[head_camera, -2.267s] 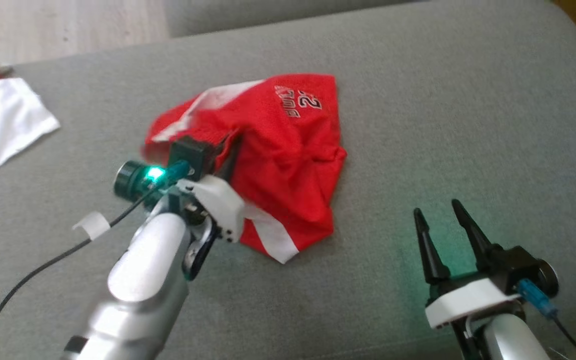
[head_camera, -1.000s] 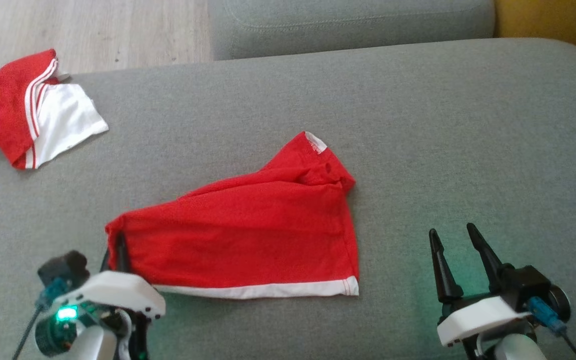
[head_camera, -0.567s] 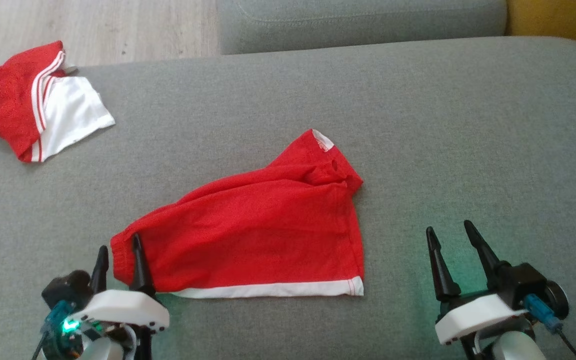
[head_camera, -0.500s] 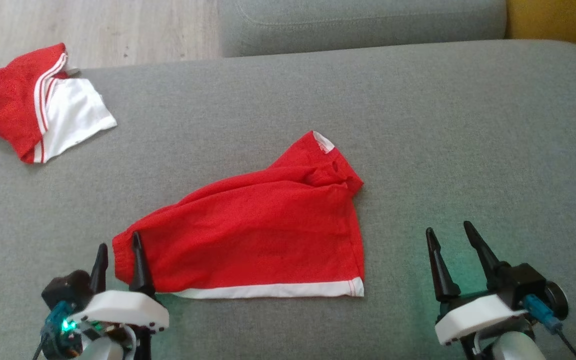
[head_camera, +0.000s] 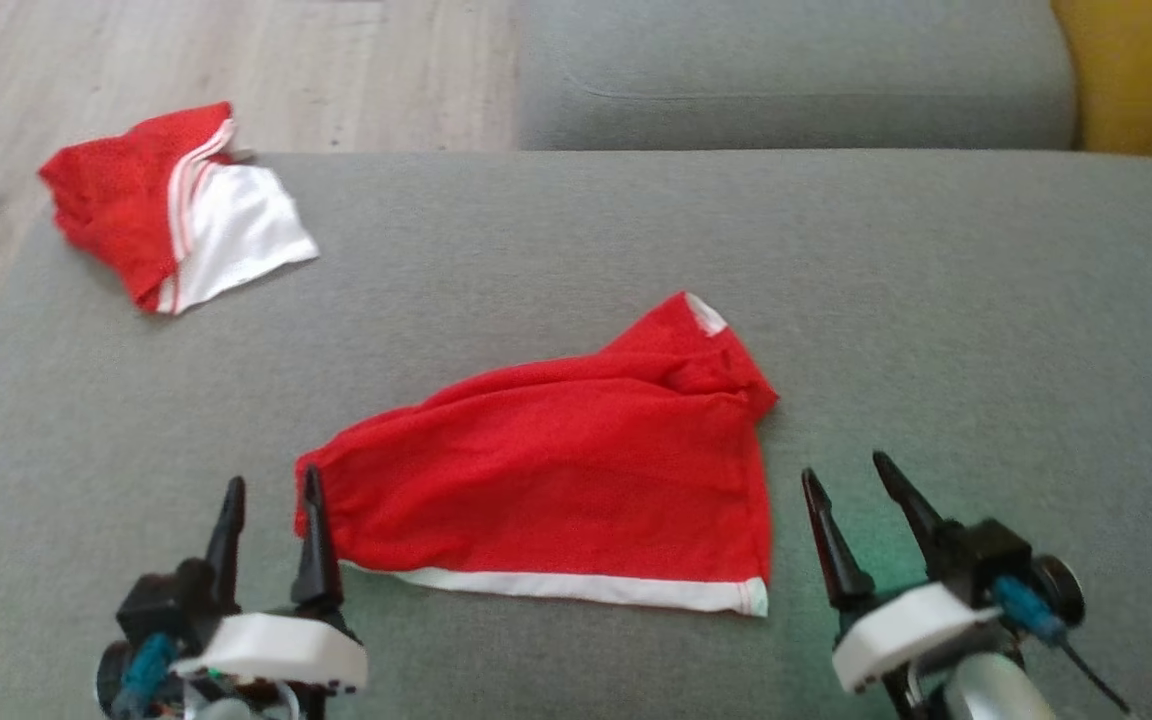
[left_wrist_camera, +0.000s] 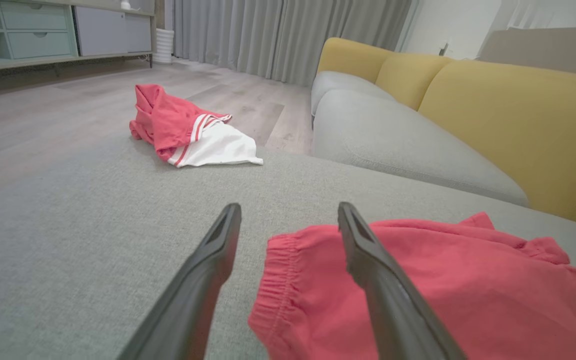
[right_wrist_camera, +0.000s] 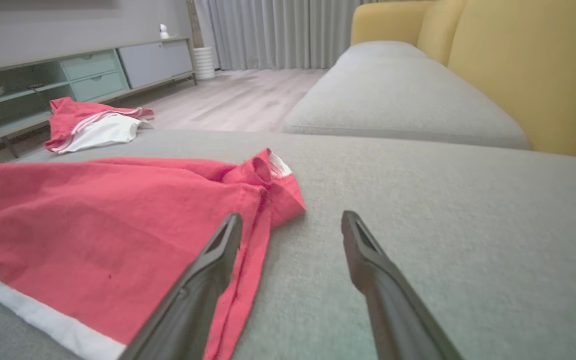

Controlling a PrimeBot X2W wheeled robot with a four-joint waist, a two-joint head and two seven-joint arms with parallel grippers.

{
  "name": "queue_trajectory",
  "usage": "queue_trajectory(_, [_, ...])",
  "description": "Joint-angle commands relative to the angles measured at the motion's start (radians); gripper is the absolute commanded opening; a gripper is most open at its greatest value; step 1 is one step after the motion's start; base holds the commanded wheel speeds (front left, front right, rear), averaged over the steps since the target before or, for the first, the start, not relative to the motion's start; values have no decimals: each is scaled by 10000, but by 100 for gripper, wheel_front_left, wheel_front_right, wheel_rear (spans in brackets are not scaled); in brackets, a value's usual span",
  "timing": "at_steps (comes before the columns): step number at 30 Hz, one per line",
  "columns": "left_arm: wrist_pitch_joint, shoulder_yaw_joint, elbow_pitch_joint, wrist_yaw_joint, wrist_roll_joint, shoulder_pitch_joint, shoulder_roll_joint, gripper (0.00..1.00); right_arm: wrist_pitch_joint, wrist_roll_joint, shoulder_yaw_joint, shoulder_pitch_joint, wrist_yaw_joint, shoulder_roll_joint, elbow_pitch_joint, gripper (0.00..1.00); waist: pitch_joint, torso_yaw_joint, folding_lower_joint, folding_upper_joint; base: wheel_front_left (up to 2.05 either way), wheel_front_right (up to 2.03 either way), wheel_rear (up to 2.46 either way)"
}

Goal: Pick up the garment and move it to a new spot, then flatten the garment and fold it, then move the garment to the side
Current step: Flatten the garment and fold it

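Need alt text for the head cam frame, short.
Red shorts with a white hem lie spread on a grey sofa cushion. The left gripper is open at their near-left corner, the right gripper open just off their right edge. A second red-and-white garment lies crumpled at the cushion's far left.

Light: soft, even, bright
Glow: green tint just beside right claw (head_camera: 843,464)
Focus: head view slightly soft

Head cam looks down on sofa (head_camera: 936,300); wrist cams low behind left pincer (left_wrist_camera: 289,207), right pincer (right_wrist_camera: 292,216), sharing garment (head_camera: 556,470) between.
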Motion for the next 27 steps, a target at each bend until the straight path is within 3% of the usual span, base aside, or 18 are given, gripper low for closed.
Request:
queue_trajectory(1, [-86, 195, -580, 89, 92, -128, 56, 100, 14, 132, 356, -865, -7, -50, -78, 100, -23, 375, 1, 0, 0, 0, 0])
queue_trajectory(15, [26, -480, -1783, 429, 299, 631, -368, 100, 366, 90, 247, -2986, -7, -50, 3230, 100, 567, 1993, 1, 0, 0, 0, 0])
queue_trajectory(22, [-1, -497, -1991, 524, 327, 635, -336, 100, 427, 367, 229, -3800, -7, -50, 4646, 98, 881, 2330, 1, 0, 0, 0, 0])
queue_trajectory(23, [-6, -496, -2009, 542, 331, 631, -334, 100, 376, 488, 279, -3908, -7, -50, 4733, 62, 918, 2333, 1, 0, 0, 0, 0])
queue_trajectory(24, [-15, -488, -2026, 563, 331, 628, -334, 100, 323, 593, 313, -4012, -7, -50, 4808, 48, 947, 2321, 1, 0, 0, 0, 0])
queue_trajectory(25, [-26, -473, -2040, 582, 325, 632, -331, 100, 268, 657, 325, -4114, -7, -50, 4873, 0, 968, 2296, 1, 0, 0, 0, 0])
queue_trajectory(27, [-57, -429, -2061, 617, 305, 656, -317, 100, 163, 670, 146, -4320, -7, -50, 4985, 0, 1002, 2204, 1, 0, 0, 0, 0])
